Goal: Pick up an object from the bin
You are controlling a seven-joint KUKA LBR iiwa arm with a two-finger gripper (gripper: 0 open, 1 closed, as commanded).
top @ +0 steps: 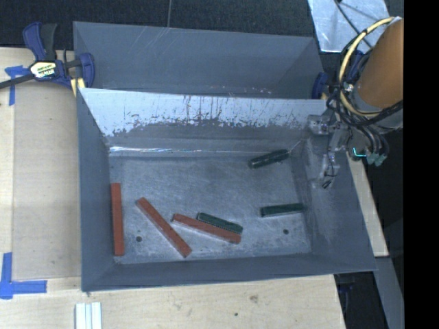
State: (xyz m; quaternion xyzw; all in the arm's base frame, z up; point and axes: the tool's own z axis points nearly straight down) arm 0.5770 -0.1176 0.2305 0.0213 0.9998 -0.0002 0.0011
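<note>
My gripper [329,173] hangs at the bin's right side, over the sloping right wall, with nothing seen in it. A short dark green bar [282,210] lies flat on the bin floor, below and left of the gripper and apart from it. Another dark green bar [269,158] lies slightly tilted near the back of the floor, left of the gripper.
Further left, a third dark green bar [219,222] rests against a red-brown bar [206,228]. A second red-brown bar [162,227] lies diagonally beside them. A third red-brown bar [117,219] lies along the left wall. The arm and its cables stand over the right rim.
</note>
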